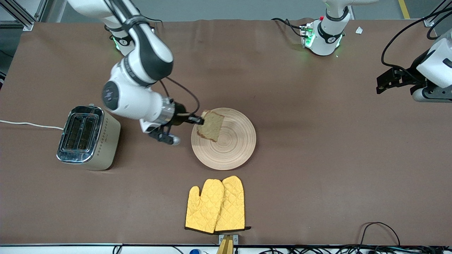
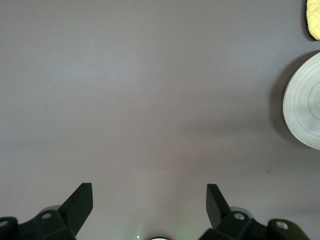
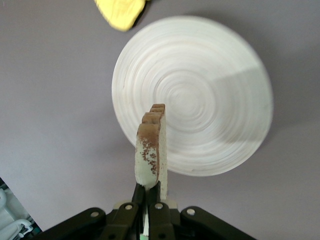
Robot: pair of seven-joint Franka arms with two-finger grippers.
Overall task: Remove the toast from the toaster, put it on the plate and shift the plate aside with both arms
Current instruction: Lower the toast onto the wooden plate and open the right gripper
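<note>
My right gripper (image 1: 200,120) is shut on one edge of the toast (image 1: 211,126), a speckled tan-brown slice held on edge in the air over the plate's rim toward the toaster. The round pale wooden plate (image 1: 236,141) lies mid-table. In the right wrist view the toast (image 3: 152,150) stands edge-on between the closed fingers (image 3: 138,195), above the plate (image 3: 210,95). My left gripper (image 1: 383,84) is open and empty, up over bare table at the left arm's end; its wrist view shows the spread fingertips (image 2: 82,195) and the plate's edge (image 2: 305,110).
A silver two-slot toaster (image 1: 86,138) stands toward the right arm's end of the table, its cord trailing off the edge. A pair of yellow oven mitts (image 1: 216,205) lies nearer to the front camera than the plate. Cables run along the table's near edge.
</note>
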